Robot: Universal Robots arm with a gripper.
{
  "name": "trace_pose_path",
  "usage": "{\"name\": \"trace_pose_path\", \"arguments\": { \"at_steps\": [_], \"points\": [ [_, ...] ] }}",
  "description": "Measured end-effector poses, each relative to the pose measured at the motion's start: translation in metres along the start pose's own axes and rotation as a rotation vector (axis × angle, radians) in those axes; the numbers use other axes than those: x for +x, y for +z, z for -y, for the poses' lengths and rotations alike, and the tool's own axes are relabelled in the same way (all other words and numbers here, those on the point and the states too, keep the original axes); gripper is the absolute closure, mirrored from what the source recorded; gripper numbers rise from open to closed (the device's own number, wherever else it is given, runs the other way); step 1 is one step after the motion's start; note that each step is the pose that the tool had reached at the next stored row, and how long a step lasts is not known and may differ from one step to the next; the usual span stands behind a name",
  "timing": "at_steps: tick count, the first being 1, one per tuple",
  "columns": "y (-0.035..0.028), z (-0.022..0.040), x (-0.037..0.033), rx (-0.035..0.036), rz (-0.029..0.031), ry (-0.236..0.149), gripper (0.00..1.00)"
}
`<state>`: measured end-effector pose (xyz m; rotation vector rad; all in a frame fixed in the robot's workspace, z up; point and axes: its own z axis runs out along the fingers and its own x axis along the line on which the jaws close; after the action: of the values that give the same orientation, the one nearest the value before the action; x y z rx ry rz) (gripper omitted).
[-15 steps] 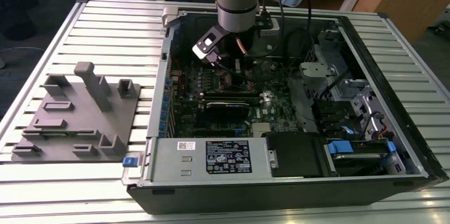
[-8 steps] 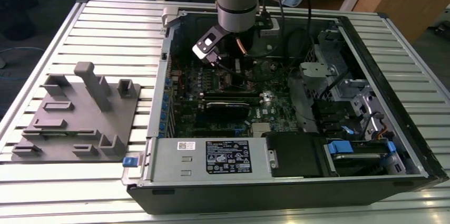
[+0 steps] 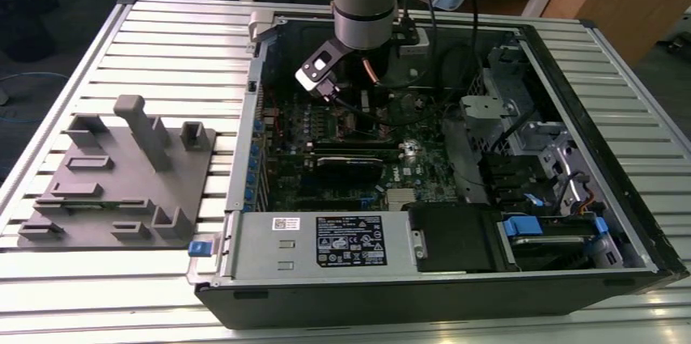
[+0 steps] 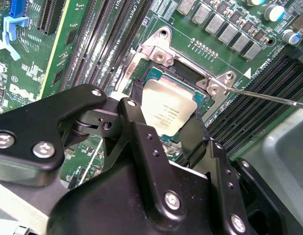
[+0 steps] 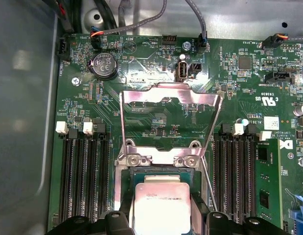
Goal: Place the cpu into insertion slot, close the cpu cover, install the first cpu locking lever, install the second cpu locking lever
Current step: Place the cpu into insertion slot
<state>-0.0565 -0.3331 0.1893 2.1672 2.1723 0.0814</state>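
**Second wrist view: cpu (image 4: 166, 100) gripped at the slot (image 4: 152, 74)**

My gripper (image 4: 167, 113) is closed narrow on the cpu. One of my black fingers (image 4: 136, 98) presses one edge of the chip and the other presses the opposite edge. The cpu lies flat, its dull metal top facing up, squarely over the slot. A thin band of the slot's rim shows around the sides of the chip that I do not cover. I cannot tell whether the chip sits fully down or hangs just above its seat. A thin lever (image 4: 269, 96) runs out from a screwed corner bracket of the slot, slanting away across the green board (image 4: 230, 44).

In the first wrist view the cover (image 5: 171, 94) is open. It is swung back from its hinge at the slot's far edge, and I see the board through its square window. The cpu (image 5: 161, 205) shows below the hinge, between my fingertips. The lever (image 5: 209, 188) runs down beside the slot, just next to one finger. Long black memory slots (image 5: 83, 181) flank the slot on both sides.

In the exterior view my arm (image 3: 365, 4) reaches down into the open computer case (image 3: 432, 312), towards the far part of the board. The case lies on a slatted metal table (image 3: 162, 44). A grey fixture (image 3: 119, 174) rests on the table at the exterior view's left, well apart from me.
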Motion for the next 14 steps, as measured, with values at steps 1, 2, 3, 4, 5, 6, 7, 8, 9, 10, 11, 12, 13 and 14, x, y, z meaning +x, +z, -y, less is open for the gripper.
{"name": "trace_pose_path", "arguments": {
  "at_steps": [1,2,3,4,5,6,7,8,9,10,11,12,13,14],
  "points": [
    [0.0000,0.0000,0.0000,0.0000,0.0000,0.000,0.46],
    [0.0001,0.0000,0.0000,0.0000,-0.0001,0.000,0.46],
    [0.0001,0.0000,0.0000,0.0000,0.0000,0.000,0.46],
    [0.0001,0.0000,0.0000,0.0000,0.0000,0.000,0.46],
    [0.0001,0.0000,0.0000,0.0001,0.0001,0.000,0.46],
    [0.0001,0.0000,0.0000,0.0001,0.0001,0.000,0.46],
    [0.0001,0.0000,0.0000,0.0001,0.0001,0.000,0.46],
    [0.0001,0.0000,0.0000,0.0001,0.0001,0.000,0.46],
    [-0.0001,0.0000,0.0000,0.0000,-0.0001,0.000,0.46],
    [-0.0006,-0.0001,0.0001,-0.0005,-0.0006,0.000,0.46],
    [-0.0013,-0.0002,0.0002,-0.0009,-0.0013,0.000,0.46],
    [-0.0017,-0.0003,0.0002,-0.0011,-0.0015,0.000,0.46],
    [-0.0019,-0.0004,0.0003,-0.0009,-0.0013,0.000,0.46],
    [-0.0020,-0.0004,0.0003,-0.0008,-0.0012,0.000,0.46]
  ]
}}
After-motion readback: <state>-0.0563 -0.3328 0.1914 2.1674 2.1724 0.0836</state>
